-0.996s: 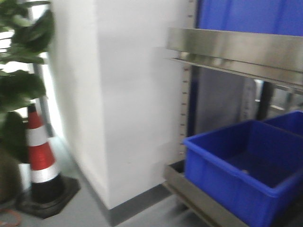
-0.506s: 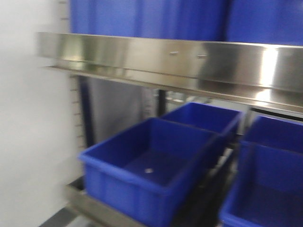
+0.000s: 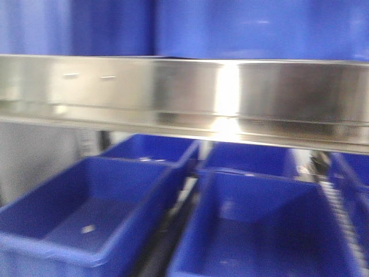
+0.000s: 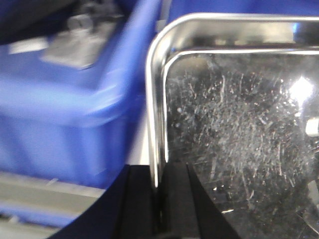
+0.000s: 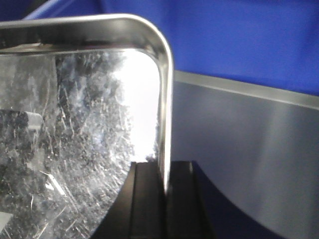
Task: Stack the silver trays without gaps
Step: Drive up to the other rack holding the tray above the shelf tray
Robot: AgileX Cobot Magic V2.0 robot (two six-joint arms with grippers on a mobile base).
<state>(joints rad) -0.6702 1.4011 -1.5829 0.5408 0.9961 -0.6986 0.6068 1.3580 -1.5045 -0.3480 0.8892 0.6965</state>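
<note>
A silver tray [image 4: 239, 114] with a scratched, shiny floor and a rolled rim fills the right of the left wrist view. My left gripper [image 4: 158, 172] is shut on its left rim, one black finger inside the tray and one outside. In the right wrist view a silver tray [image 5: 75, 124] fills the left side, and my right gripper [image 5: 166, 169] is shut on its right rim in the same way. Whether both views show one tray I cannot tell. No tray or gripper shows in the front view.
A long polished steel shelf rail [image 3: 184, 92] crosses the front view, with blue bins above it. Below it stand several open blue bins [image 3: 86, 213]. A blue bin [image 4: 70, 114] sits close left of the tray, and a steel surface [image 5: 249, 134] lies right of the other rim.
The front view has swung to the right: the white wall, the traffic cone and the plant have left the frame, and the shelf rail and blue bins now fill it.
</note>
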